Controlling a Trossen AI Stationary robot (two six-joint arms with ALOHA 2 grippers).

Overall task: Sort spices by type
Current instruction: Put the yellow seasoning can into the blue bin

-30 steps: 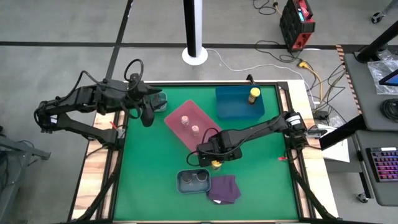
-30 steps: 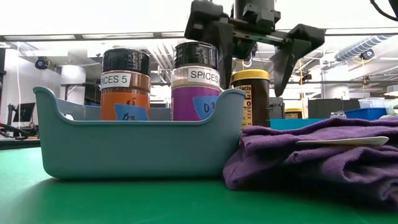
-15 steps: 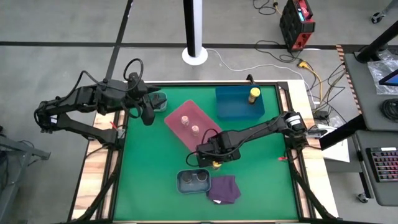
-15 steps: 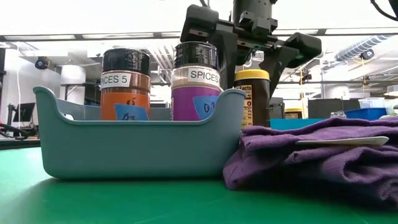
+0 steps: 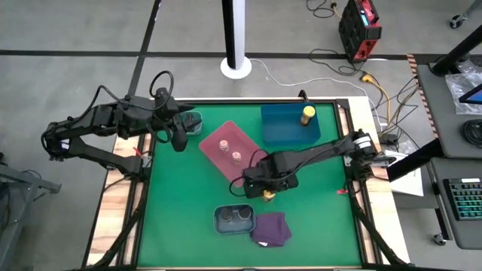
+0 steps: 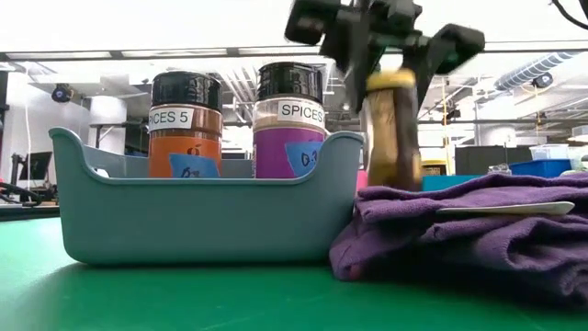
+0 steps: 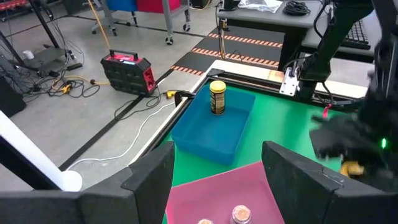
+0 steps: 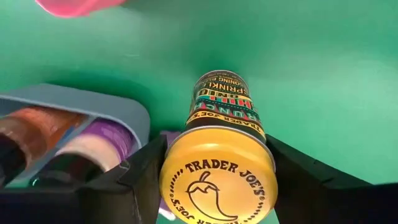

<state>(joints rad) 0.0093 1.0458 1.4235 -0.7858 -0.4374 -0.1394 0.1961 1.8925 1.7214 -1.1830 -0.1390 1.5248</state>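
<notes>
My right gripper is near the table's middle, shut on a yellow-lidded spice jar, which shows blurred in the low view. A second yellow jar stands in the blue tray. Two pale pink jars stand in the pink tray. Two dark-lidded jars stand in the grey tray. My left gripper waits open over the far-left corner. My right gripper pinches the jar's upper end just below the yellow lid, one finger on each side. The fingers come from above, pointing down along the jar. The jar hangs slightly tilted; the purple cloth hides its base in the low view.
A crumpled purple cloth lies right of the grey tray, just near of the held jar. A teal tray sits partly under my left gripper. Bare green mat stretches on the table's left and right sides.
My right gripper's fingers stood open around the yellow jar, then shut on its upper end. It has since risen and shifted a little toward the table's right edge, carrying the jar up with it and tipping it slightly.
</notes>
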